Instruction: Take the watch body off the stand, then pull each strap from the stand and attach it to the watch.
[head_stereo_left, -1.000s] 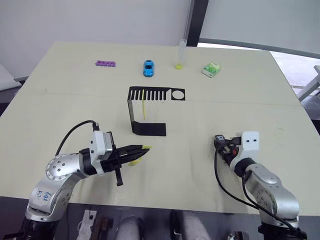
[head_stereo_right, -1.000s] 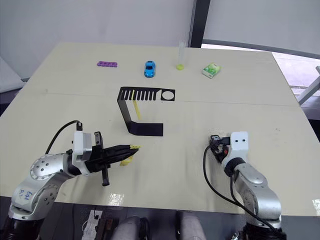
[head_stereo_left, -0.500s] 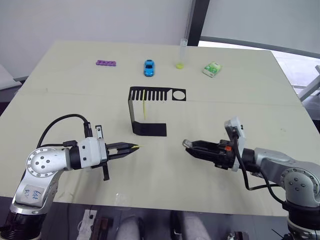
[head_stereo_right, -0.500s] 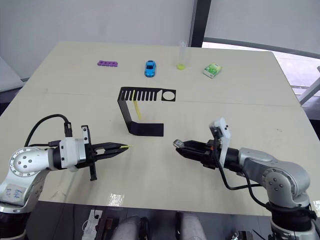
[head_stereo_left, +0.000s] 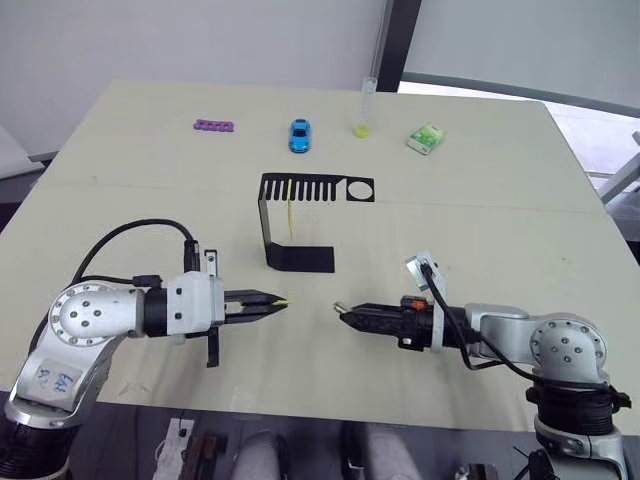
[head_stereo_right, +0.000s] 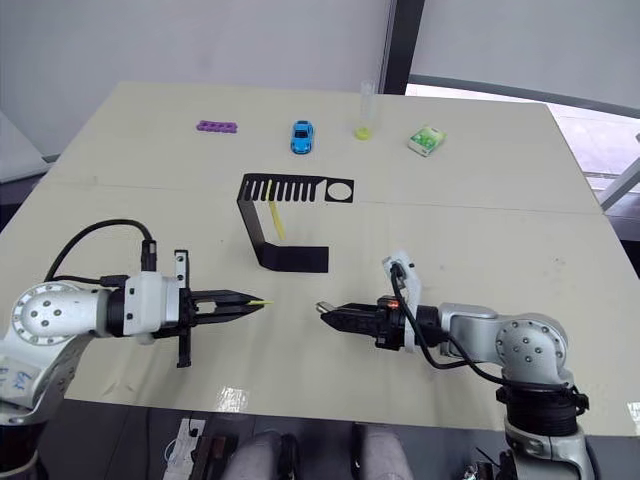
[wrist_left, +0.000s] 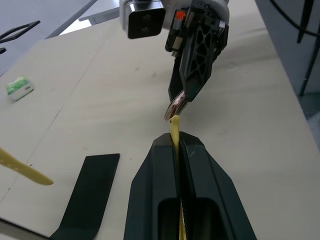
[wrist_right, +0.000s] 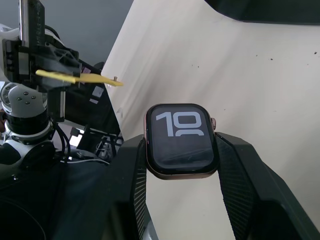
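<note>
One table (head_stereo_left: 480, 230) carries one stand (head_stereo_left: 290, 222), where one strap (head_stereo_left: 290, 215) hangs from the slots. The second strap (head_stereo_left: 281, 302) is clamped in the left gripper (head_stereo_left: 276, 303). The right gripper (wrist_right: 181, 142) grips one watch body (wrist_right: 180, 140). Both arms lie low, tips facing, near but apart.

Pale cream desk (head_stereo_left: 140, 190), a faint seam crossing it from side to side. Along the far edge, left to right: purple block strip (head_stereo_left: 213, 126), blue toy car (head_stereo_left: 299, 135), clear upright tube (head_stereo_left: 364, 108) with yellow-green bottom, small green-and-white packet (head_stereo_left: 425, 138), all well apart. Nearer the middle, black stand (head_stereo_left: 297, 258), flat foot on the surface, slotted top plate raised above it, one yellow strap (head_stereo_left: 291, 210) hanging from the slots.
</note>
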